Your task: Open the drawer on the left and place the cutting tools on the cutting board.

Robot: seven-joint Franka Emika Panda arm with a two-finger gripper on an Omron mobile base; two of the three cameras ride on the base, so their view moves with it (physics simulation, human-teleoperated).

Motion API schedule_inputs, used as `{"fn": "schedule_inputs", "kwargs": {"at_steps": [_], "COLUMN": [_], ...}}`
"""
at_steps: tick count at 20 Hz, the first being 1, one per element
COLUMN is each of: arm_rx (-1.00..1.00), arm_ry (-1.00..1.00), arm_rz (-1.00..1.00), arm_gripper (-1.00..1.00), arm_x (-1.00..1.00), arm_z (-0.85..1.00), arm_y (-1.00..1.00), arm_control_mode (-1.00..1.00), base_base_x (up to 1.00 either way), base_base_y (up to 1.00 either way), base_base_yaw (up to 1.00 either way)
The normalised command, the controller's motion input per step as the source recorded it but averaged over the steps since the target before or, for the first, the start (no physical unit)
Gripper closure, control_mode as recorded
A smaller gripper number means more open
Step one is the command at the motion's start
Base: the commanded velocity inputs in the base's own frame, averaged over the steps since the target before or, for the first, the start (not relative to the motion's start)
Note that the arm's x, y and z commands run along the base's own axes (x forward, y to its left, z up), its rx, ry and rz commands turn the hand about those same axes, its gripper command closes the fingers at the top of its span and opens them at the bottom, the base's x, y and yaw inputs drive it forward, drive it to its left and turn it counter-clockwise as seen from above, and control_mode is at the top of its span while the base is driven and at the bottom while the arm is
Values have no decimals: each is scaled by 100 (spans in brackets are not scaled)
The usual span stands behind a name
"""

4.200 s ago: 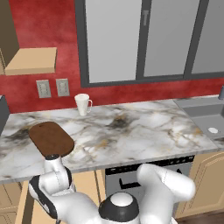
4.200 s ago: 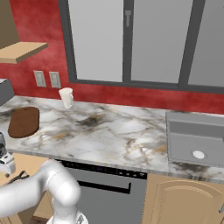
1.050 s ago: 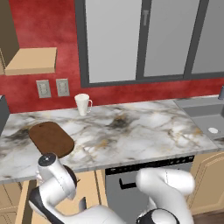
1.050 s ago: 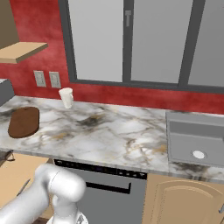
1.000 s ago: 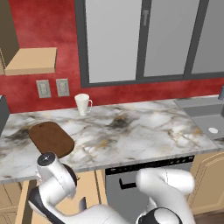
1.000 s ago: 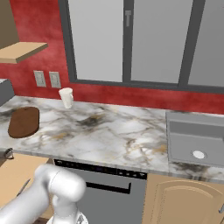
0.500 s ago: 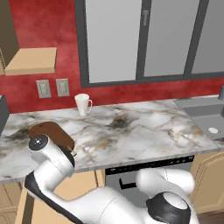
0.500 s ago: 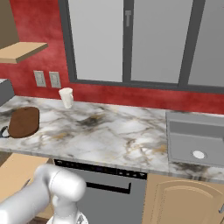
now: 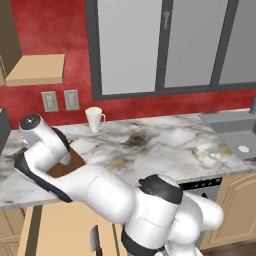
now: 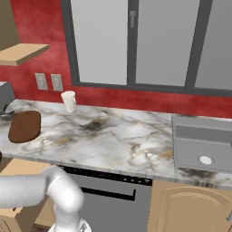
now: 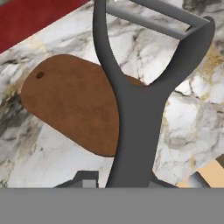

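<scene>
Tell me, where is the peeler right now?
In the hand view the peeler is held up in the tool, hanging above the counter with its head past the right-hand edge of the cutting board.

no writing, labels, brands or numbers can be read anywhere (the dishwasher's top strip [image 10: 104,176] carries faint marks, too small to make out). the wall outlets [image 9: 61,101], the white mug [image 9: 94,119] and the cutting board [image 11: 72,105] are plain.
</scene>
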Motion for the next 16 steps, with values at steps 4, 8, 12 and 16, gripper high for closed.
{"fn": "schedule_inputs", "kwargs": {"at_steps": [4,8,12,16], "arm_rx": [-9,-8,-3,0], "arm_ry": [11,8,10,4], "arm_rz": [0,0,0,1], "arm_gripper": [100,100,100,100], "arm_x": [76,27,22,14], "arm_z": [-2,-41,-56,-68], "arm_y": [18,0,0,-27], "arm_control_mode": [-100,-100,-100,-100], "base_base_x": [0,0,0,0], "base_base_y": [0,0,0,0], "base_base_yaw": [0,0,0,0]}}
